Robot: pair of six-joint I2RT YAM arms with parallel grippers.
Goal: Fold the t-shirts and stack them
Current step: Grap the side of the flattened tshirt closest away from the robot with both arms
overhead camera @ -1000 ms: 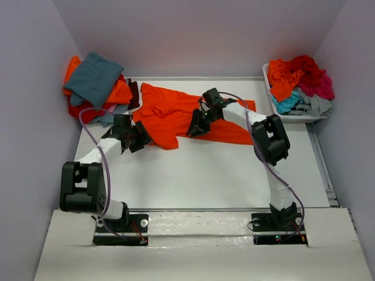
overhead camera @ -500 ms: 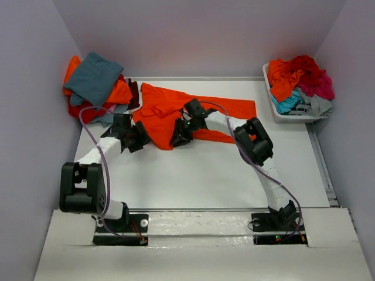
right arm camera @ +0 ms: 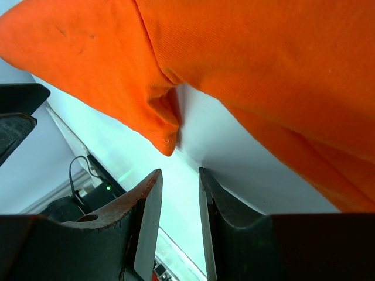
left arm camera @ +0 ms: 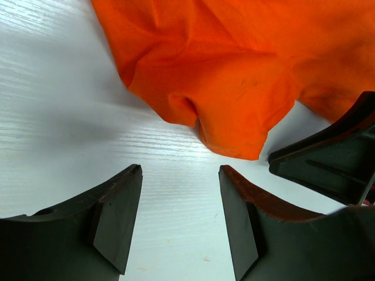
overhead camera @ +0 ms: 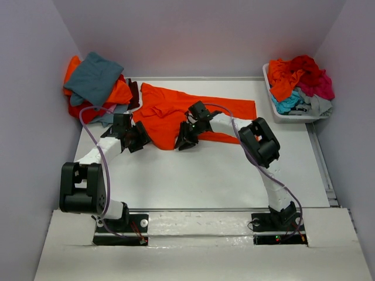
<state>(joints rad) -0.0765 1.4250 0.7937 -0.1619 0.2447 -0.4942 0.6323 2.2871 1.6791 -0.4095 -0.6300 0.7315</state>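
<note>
A bright orange t-shirt (overhead camera: pixel 170 111) lies spread and rumpled across the back of the white table. Its near sleeve shows in the left wrist view (left arm camera: pixel 234 99) and in the right wrist view (right arm camera: pixel 117 64). My left gripper (overhead camera: pixel 140 138) sits low at the shirt's left near edge, and it (left arm camera: pixel 180 175) is open with only bare table between its fingers. My right gripper (overhead camera: pixel 185 140) is at the sleeve, just short of the cloth; its (right arm camera: pixel 179 175) jaws stand narrowly open and hold nothing. The two grippers face each other across that sleeve.
A pile of folded shirts (overhead camera: pixel 96 82), teal-grey on top of orange and red, sits at the back left against the wall. A white bin (overhead camera: pixel 293 119) at the back right holds several loose shirts (overhead camera: pixel 299 79). Purple walls close in three sides.
My right gripper swung left across the orange shirt and came down to its near sleeve. The left arm and its gripper have not moved.
</note>
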